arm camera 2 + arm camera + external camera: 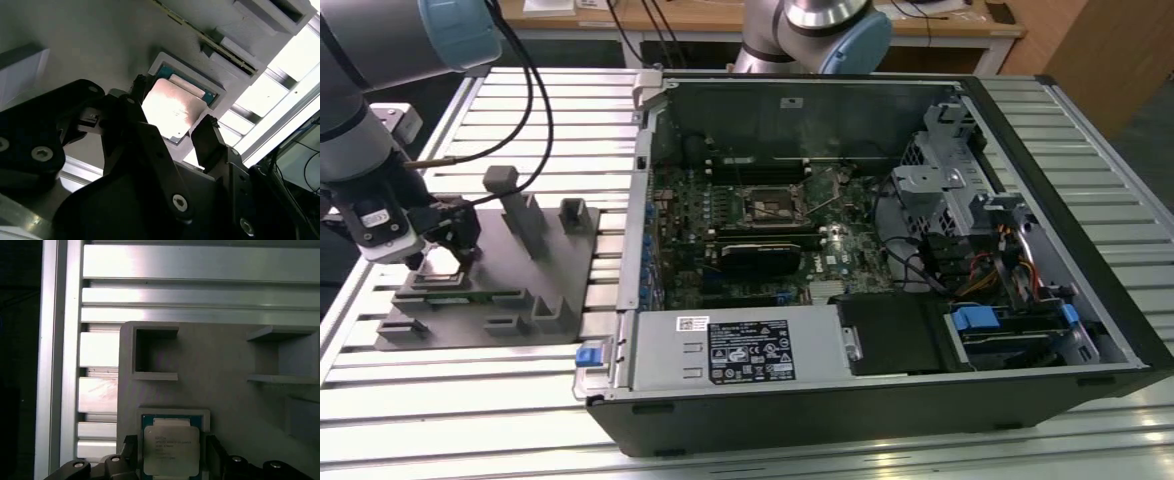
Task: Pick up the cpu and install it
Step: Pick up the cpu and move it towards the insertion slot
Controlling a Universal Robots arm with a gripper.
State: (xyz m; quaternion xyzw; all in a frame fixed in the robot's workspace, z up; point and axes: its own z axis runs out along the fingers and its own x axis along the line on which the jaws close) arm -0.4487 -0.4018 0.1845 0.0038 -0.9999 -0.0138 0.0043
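Standing apart, the two black fingers [209, 140] of the gripper [174, 117] are on two opposite sides of the cpu [172, 107]. In the first wrist view a thin gap shows between each finger and the chip, so they do not clamp it. The cpu lies flat in its square pocket in the grey tray [225, 365], with the silver top facing up. In the exterior view the gripper hangs low over the tray's end at the exterior view's left. The tray rests on a table of metal slats [454, 420]. An open computer case [881, 400] stands beside the tray. Its black socket frame [771, 205] is well apart from the cpu.
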